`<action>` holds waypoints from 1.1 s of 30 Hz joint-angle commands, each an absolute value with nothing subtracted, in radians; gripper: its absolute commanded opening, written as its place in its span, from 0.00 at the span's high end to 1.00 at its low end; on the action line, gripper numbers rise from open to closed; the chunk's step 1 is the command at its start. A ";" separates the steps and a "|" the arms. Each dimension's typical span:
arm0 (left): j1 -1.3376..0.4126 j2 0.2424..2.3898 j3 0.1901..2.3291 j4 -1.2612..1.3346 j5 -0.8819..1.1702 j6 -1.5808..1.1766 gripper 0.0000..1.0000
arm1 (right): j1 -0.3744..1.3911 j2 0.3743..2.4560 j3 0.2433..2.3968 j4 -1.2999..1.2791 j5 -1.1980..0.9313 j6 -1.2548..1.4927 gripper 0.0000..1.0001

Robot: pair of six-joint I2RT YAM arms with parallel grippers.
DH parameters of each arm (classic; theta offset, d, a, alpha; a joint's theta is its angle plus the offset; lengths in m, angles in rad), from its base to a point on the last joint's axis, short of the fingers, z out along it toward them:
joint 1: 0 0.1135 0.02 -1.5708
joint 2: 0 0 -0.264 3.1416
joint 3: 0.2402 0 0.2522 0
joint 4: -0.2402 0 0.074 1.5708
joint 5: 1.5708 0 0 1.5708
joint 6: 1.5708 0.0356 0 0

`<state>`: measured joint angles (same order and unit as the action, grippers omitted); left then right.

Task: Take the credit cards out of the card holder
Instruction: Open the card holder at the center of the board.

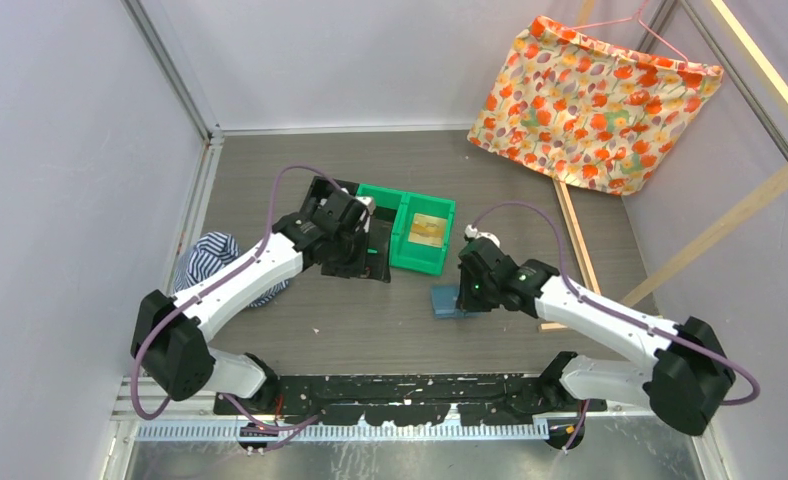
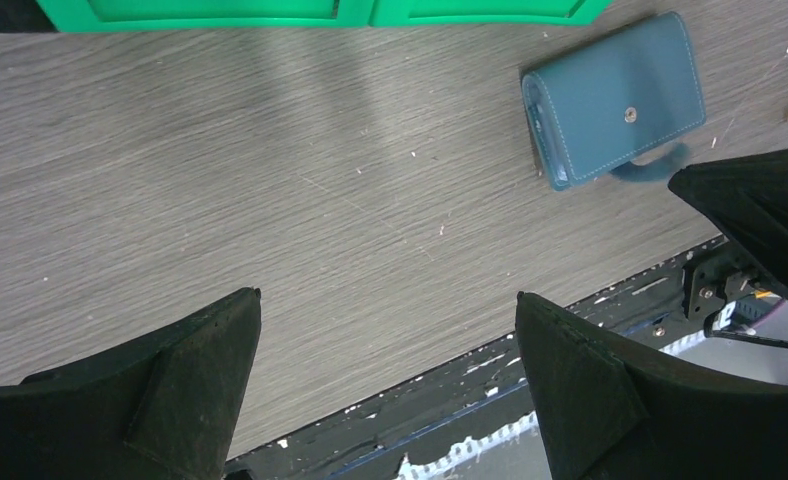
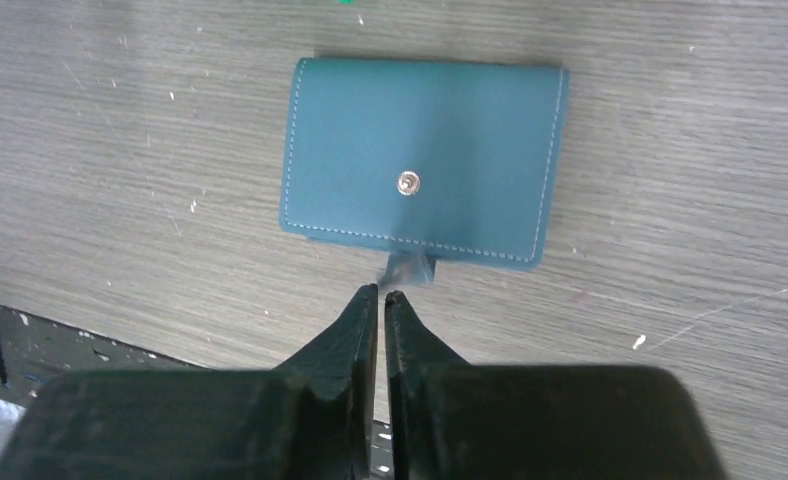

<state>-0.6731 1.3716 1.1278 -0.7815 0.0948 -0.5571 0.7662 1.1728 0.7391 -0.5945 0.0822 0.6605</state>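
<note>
The card holder (image 1: 448, 298) is a teal-blue wallet lying folded shut on the table, snap stud upward, in the right wrist view (image 3: 425, 160) and the left wrist view (image 2: 615, 95). Its small closing tab (image 3: 410, 270) sticks out from the near edge. My right gripper (image 3: 381, 293) is shut, with its tips right at the end of the tab; nothing shows between the fingers. It also appears in the top view (image 1: 467, 288). My left gripper (image 2: 388, 295) is open and empty, held above the table near the green bins (image 1: 348, 222). The credit cards are hidden.
Two joined green bins (image 1: 410, 228) stand behind the holder, one holding a yellowish item (image 1: 428, 228). A striped cloth (image 1: 215, 262) lies at the left. A floral fabric (image 1: 595, 100) hangs at the back right beside wooden bars (image 1: 573, 235). The black base strip (image 1: 410, 392) runs along the near edge.
</note>
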 commanded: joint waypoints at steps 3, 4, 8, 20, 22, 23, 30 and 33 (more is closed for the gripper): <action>-0.672 1.415 1.133 -0.719 0.158 -0.563 0.01 | 0.788 1.075 0.628 -0.643 -0.004 0.854 0.63; -0.673 1.424 1.138 -0.718 0.165 -0.562 0.01 | 0.796 1.070 0.614 -0.657 -0.020 0.887 0.61; -0.672 1.444 1.156 -0.714 0.190 -0.560 0.01 | 0.804 1.042 0.615 -0.772 0.044 0.919 0.59; -0.673 1.394 1.119 -0.622 0.255 -0.628 0.01 | 0.587 1.306 0.863 -0.572 -0.002 0.717 0.66; -0.672 1.386 1.115 -0.638 0.243 -0.631 0.01 | 0.587 1.388 0.891 -0.563 -0.083 0.696 0.69; -0.672 1.379 1.112 -0.640 0.238 -0.632 0.01 | 0.587 1.408 0.883 -0.555 -0.115 0.696 0.73; -0.673 1.349 1.118 -0.664 0.083 -0.648 0.01 | 0.670 1.312 0.680 -0.517 -0.251 0.731 0.80; -0.673 1.335 1.115 -0.651 0.051 -0.655 0.01 | 0.715 1.264 0.625 -0.534 -0.246 0.780 0.80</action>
